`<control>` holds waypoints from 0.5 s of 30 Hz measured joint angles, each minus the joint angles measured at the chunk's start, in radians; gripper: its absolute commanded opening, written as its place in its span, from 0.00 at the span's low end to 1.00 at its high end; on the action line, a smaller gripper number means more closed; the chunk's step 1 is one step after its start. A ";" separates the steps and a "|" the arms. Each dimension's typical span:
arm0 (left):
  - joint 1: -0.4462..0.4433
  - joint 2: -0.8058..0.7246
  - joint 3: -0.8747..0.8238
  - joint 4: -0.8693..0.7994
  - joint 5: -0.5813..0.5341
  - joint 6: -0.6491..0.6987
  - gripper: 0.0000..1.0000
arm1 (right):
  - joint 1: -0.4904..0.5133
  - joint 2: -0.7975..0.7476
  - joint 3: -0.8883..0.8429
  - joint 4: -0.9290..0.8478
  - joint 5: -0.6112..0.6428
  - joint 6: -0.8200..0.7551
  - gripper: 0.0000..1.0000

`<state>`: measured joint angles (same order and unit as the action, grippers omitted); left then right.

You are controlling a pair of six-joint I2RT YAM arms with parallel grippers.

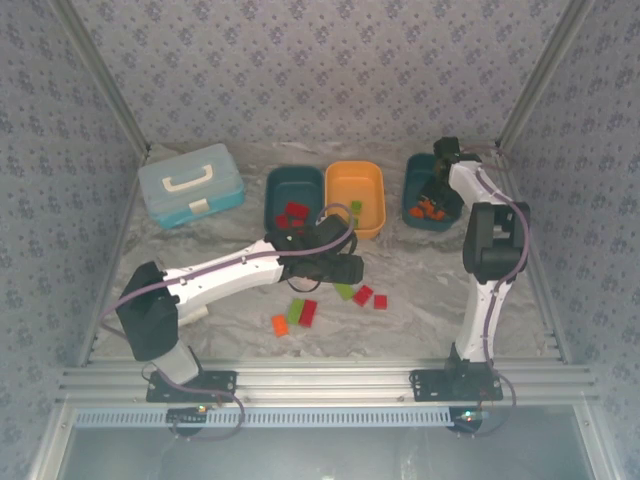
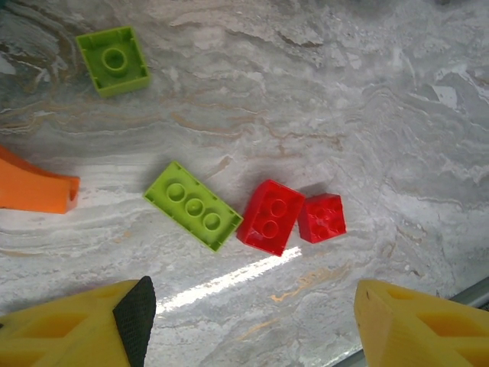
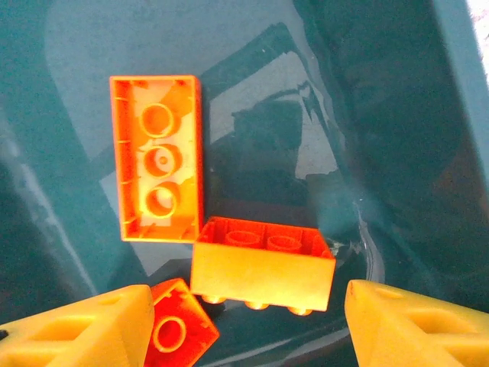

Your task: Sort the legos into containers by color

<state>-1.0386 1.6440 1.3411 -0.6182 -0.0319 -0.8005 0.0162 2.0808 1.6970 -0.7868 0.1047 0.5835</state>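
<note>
The left arm (image 1: 225, 270) lies low and stretched out across the marbled table (image 1: 450, 300), from its base at the near left to the middle, with the wrist turned down. Its yellow fingers (image 2: 76, 329) are spread wide and released. The left gripper (image 2: 252, 332) hangs over bare table beside a green oblong brick (image 2: 192, 205), a red oblong brick (image 2: 269, 217) and a small red square brick (image 2: 322, 218); the two red ones touch. A green square brick (image 2: 113, 60) lies apart from them, near what looks like a loose orange brick.

The right arm (image 1: 490, 250) stands upright from the near right, elbow high, reaching far into the right dark teal tub (image 1: 412, 190). The right gripper (image 3: 244, 329) is parted, grasping nothing, above an upside-down orange oblong brick (image 3: 159, 157) and an orange brick on its side (image 3: 263, 271) that neither finger touches.

Three tubs line the far side. The left dark teal tub (image 1: 280, 185) holds red bricks (image 1: 295, 213), and the orange one holds green. A light blue case (image 1: 190, 183) sits far left. Open table runs between the loose bricks and the right arm. Patterned walls (image 1: 60, 150) close three sides, and a metal rail (image 1: 320, 380) bounds the near edge. An orange, green and red cluster (image 1: 296, 316) lies just near of the left forearm.
</note>
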 measured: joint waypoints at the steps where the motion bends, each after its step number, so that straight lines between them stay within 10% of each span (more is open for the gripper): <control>1: -0.010 0.010 0.018 -0.007 -0.001 0.000 0.72 | 0.004 -0.026 -0.005 0.003 0.000 0.000 0.69; 15: -0.142 0.349 0.275 -0.100 0.047 -0.124 0.64 | 0.229 -1.100 -0.434 -0.030 -0.038 0.012 0.77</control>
<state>-1.1809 1.9934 1.6165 -0.7181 0.0151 -0.9241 0.2455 0.9806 1.2633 -0.8169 0.0669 0.5957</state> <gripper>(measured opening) 0.648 0.764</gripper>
